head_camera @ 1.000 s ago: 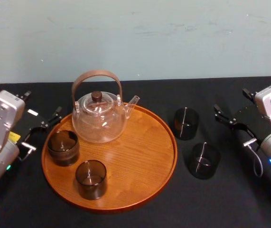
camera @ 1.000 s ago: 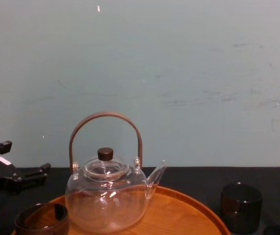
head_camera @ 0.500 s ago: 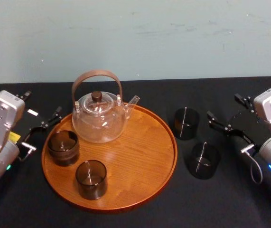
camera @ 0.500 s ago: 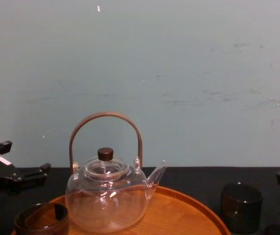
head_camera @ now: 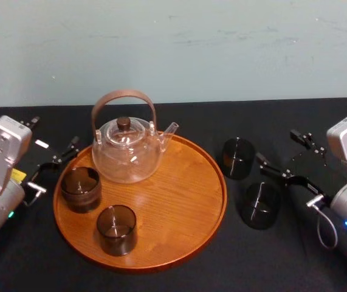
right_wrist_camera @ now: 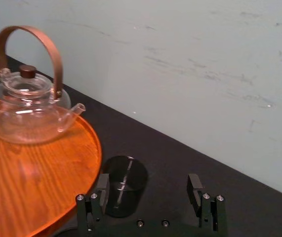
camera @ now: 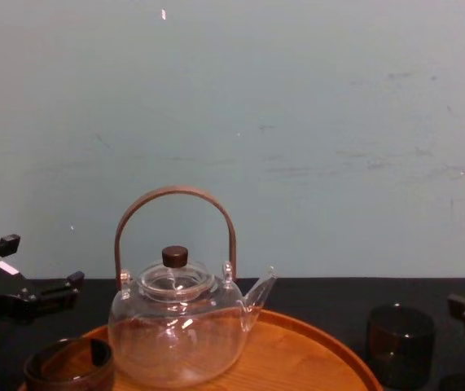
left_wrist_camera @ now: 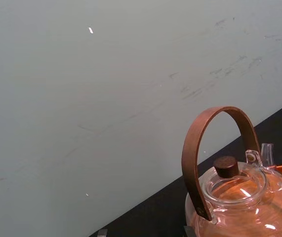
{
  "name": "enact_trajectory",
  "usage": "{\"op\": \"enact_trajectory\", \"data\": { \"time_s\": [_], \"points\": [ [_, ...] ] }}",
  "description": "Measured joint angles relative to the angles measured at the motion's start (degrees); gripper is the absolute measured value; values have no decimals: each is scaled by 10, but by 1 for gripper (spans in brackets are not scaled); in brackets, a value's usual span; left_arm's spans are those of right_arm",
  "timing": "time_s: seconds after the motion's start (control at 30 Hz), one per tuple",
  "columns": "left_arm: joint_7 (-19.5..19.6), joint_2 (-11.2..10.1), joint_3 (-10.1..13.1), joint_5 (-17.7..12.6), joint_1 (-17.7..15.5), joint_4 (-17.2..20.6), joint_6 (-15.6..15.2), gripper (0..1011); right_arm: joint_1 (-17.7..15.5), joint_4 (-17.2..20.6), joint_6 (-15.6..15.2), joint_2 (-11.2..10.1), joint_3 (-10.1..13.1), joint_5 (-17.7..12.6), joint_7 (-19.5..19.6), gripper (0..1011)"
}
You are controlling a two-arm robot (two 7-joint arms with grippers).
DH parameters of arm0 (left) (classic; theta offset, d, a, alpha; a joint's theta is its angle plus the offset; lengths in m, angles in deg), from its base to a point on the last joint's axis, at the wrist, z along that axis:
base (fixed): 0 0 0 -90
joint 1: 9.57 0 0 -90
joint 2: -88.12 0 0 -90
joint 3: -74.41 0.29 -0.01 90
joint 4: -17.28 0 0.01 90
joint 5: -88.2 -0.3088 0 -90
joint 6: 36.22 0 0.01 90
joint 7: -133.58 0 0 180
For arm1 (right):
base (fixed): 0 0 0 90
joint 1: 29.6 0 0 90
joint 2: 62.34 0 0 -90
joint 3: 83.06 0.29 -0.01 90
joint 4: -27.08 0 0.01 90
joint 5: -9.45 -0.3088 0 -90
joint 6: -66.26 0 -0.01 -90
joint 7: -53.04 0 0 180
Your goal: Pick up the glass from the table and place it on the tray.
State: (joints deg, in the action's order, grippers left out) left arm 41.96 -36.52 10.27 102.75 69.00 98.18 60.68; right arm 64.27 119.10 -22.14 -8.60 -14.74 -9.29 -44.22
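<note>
Two dark smoked glasses stand on the black table point(head_camera: 295, 255) right of the tray: a far glass point(head_camera: 238, 157) and a near glass point(head_camera: 261, 205). The round orange-brown tray point(head_camera: 216, 182) carries a clear teapot point(head_camera: 127, 152) and two more dark glasses point(head_camera: 81, 188) point(head_camera: 116, 229). My right gripper point(head_camera: 279, 149) is open, just right of the far glass and behind the near one, holding nothing. In the right wrist view the far glass point(right_wrist_camera: 125, 185) stands just beyond the gripper point(right_wrist_camera: 148, 185), ahead of its gap and close to one finger. My left gripper point(head_camera: 53, 134) rests open at the tray's left.
A pale blue-green wall point(head_camera: 173, 48) rises directly behind the table. The teapot's brown hoop handle point(camera: 175, 199) stands tall over the tray's back left. Bare wood point(head_camera: 173, 201) lies on the tray's right half. Bare black cloth runs along the table's front edge.
My right gripper has moved left, from the table's right edge toward the two glasses, staying open. The left arm and all the glasses have stayed put.
</note>
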Motion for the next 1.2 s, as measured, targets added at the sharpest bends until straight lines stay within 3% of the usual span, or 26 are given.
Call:
{"op": "enact_trajectory", "data": {
  "time_s": [0.57, 1.2],
  "points": [
    [0, 0, 0, 0, 0, 0, 0, 1001, -50, 42, -13, 11, 22, -41, -55, 1002],
    [0, 0, 0, 0, 0, 0, 0, 1001, -93, 40, -27, 25, 50, -45, -74, 1003]
  ]
}}
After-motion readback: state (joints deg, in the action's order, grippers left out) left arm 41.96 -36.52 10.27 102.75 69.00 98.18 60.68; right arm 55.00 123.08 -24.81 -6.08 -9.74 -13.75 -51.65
